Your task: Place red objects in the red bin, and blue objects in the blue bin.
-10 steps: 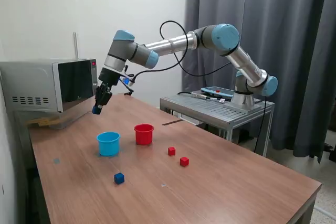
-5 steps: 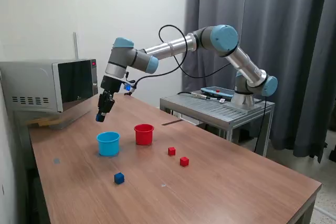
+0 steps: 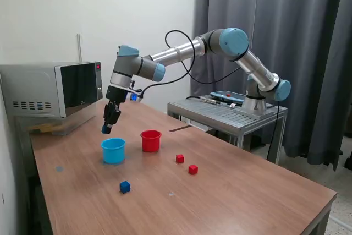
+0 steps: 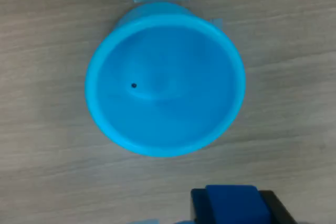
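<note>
- The long brown wooden table point(image 3: 231, 191) holds everything; a grey metal microwave oven point(image 3: 52, 89) sits at its far end, at the exterior view's left.
- The silver and light blue robot arm point(image 3: 220, 45) reaches over the table; its black two-finger gripper point(image 3: 106, 129) hangs just above the round light blue plastic cup point(image 3: 113, 150); the fingers are closed on a small dark blue cube point(image 4: 231, 204), up in the air near the cup's rim.
- The wrist view looks straight down into that cup; only a tiny dark dot shows inside.
- The round red plastic cup point(image 3: 150, 141) stands just beside the blue one.
- Two small red cubes point(image 3: 186, 164) lie near each other past the red cup.
- Another little dark blue block point(image 3: 125, 187) lies alone on the table, near the blue cup.
</note>
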Tool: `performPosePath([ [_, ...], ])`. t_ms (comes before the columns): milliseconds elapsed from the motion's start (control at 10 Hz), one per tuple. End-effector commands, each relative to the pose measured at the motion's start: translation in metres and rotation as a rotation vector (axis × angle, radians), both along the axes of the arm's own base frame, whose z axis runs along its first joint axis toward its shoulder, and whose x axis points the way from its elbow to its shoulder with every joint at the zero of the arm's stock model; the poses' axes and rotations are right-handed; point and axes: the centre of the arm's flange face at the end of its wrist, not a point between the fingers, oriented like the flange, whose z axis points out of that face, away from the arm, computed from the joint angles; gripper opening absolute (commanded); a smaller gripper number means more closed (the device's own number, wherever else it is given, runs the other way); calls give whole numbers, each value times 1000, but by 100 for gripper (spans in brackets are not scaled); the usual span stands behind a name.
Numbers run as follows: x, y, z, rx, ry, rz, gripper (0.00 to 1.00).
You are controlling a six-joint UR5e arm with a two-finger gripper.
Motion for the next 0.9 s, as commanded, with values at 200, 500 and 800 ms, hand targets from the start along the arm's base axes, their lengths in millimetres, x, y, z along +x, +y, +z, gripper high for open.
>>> performPosePath([
  [200,6,-2,-17,-9,-37,0,0],
  [500,9,-1,-24,-15,-52,-1,0],
  [800,15,21,-32,-20,-70,-29,0],
])
